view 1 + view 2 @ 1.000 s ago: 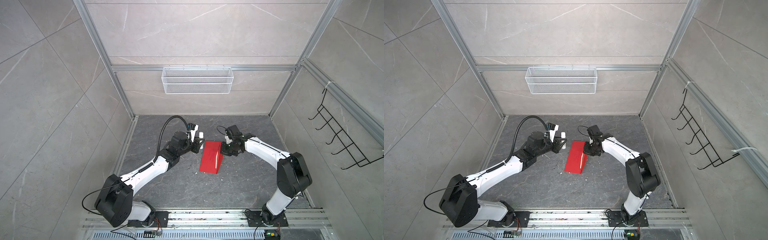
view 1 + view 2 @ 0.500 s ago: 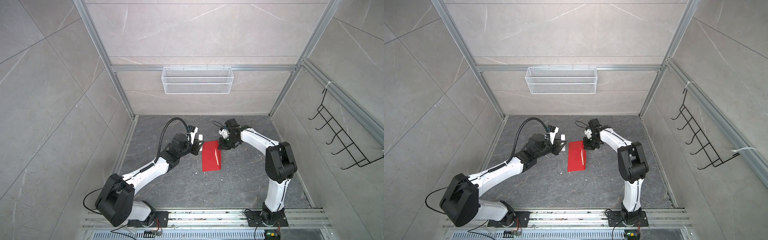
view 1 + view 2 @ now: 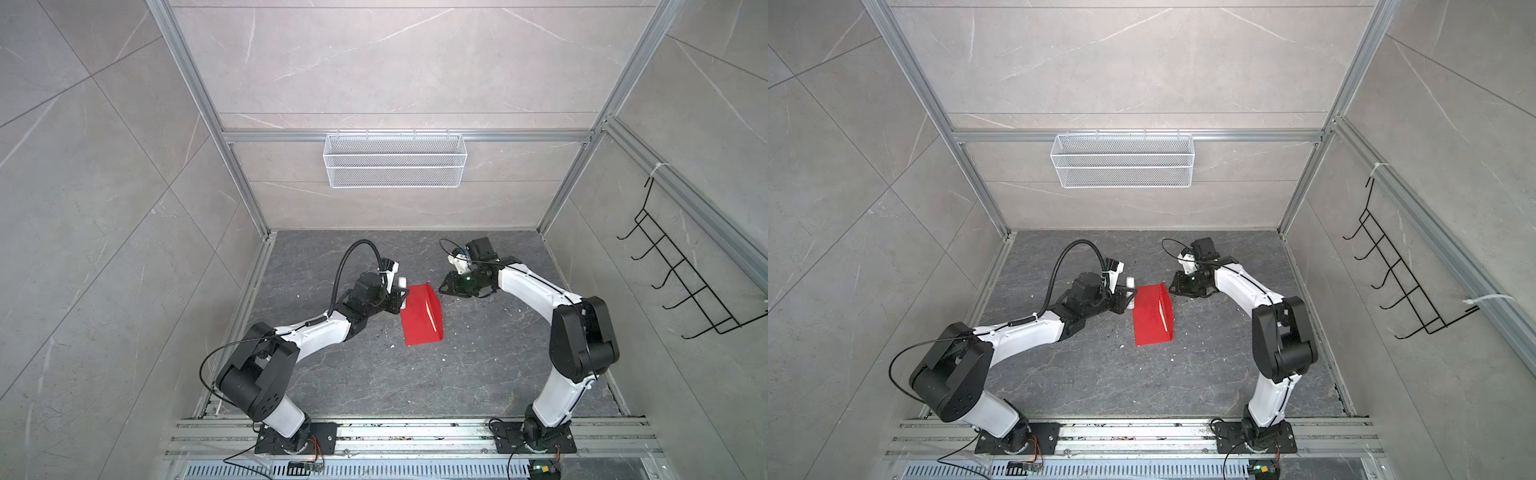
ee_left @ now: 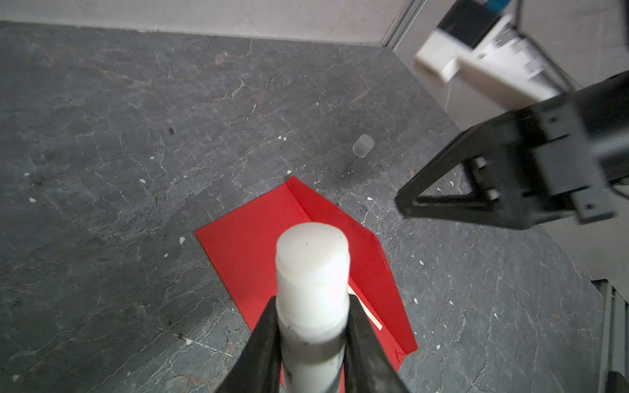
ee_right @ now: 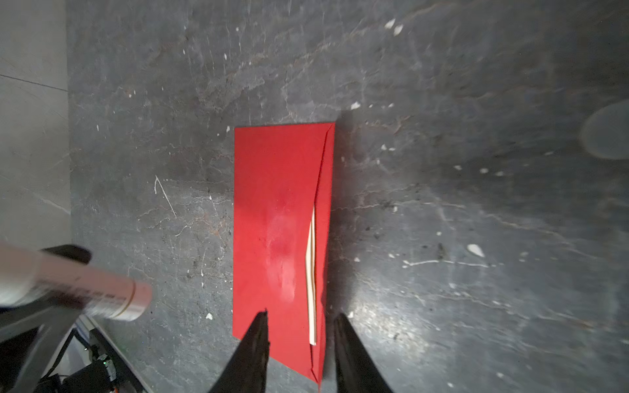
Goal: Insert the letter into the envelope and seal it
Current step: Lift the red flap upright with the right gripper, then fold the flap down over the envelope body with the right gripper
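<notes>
Both jaws of the right gripper (image 5: 301, 315) have been parted narrowly and drawn back, empty, to 2 o'clock of the envelope (image 3: 417, 320) holding the letter (image 5: 311, 272); the glue stick (image 4: 312, 258) is clamped in the left gripper (image 4: 312, 299) for sealing

Both top views look steeply down from high at the front, covering the whole dark grey stone surface (image 3: 374, 382). The wrist cameras peer close past the left claw (image 4: 312, 301) and the right claw (image 5: 302, 313), and both take in the bright red paper envelope (image 5: 275, 190).
</notes>
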Controlling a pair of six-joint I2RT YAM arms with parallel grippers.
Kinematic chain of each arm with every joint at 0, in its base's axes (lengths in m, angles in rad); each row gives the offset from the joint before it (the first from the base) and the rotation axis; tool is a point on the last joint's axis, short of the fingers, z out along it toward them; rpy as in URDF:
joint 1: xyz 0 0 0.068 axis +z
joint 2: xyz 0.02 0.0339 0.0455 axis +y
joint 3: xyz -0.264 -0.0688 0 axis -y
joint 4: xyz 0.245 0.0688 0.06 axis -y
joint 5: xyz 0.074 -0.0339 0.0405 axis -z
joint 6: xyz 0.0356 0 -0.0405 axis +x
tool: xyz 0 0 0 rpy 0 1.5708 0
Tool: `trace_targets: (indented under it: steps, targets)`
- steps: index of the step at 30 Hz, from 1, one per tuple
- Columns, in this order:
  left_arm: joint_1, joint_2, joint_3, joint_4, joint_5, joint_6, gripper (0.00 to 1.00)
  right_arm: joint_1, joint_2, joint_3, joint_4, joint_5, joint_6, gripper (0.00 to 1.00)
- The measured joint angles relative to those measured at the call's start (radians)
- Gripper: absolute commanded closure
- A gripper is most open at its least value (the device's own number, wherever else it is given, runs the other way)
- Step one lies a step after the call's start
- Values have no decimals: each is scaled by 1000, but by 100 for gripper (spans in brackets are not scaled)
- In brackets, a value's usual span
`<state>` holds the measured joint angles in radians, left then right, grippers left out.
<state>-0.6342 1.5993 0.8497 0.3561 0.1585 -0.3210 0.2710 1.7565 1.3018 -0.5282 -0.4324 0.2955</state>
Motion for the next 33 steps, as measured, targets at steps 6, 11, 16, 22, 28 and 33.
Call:
trace_targets:
  steps: [6, 11, 16, 22, 28, 33]
  targets:
    - [0, 70, -2, 38, -1, -25, 100, -36, -18, -57, 56, 32, 60, 79]
    - [0, 109, -5, 54, -10, -36, 100, -34, 8, -71, 77, 24, 84, 83]
    - [0, 140, -5, 65, -24, -43, 100, -33, 39, -83, 91, -2, 105, 91]
    - [0, 179, -5, 66, -26, -52, 100, -23, 72, -87, 105, -31, 122, 100]
    - [0, 203, -5, 75, -26, -57, 100, 12, 113, -87, 117, -55, 130, 100]
    - [0, 222, -5, 87, -26, -63, 100, 47, 134, -87, 127, -74, 140, 100]
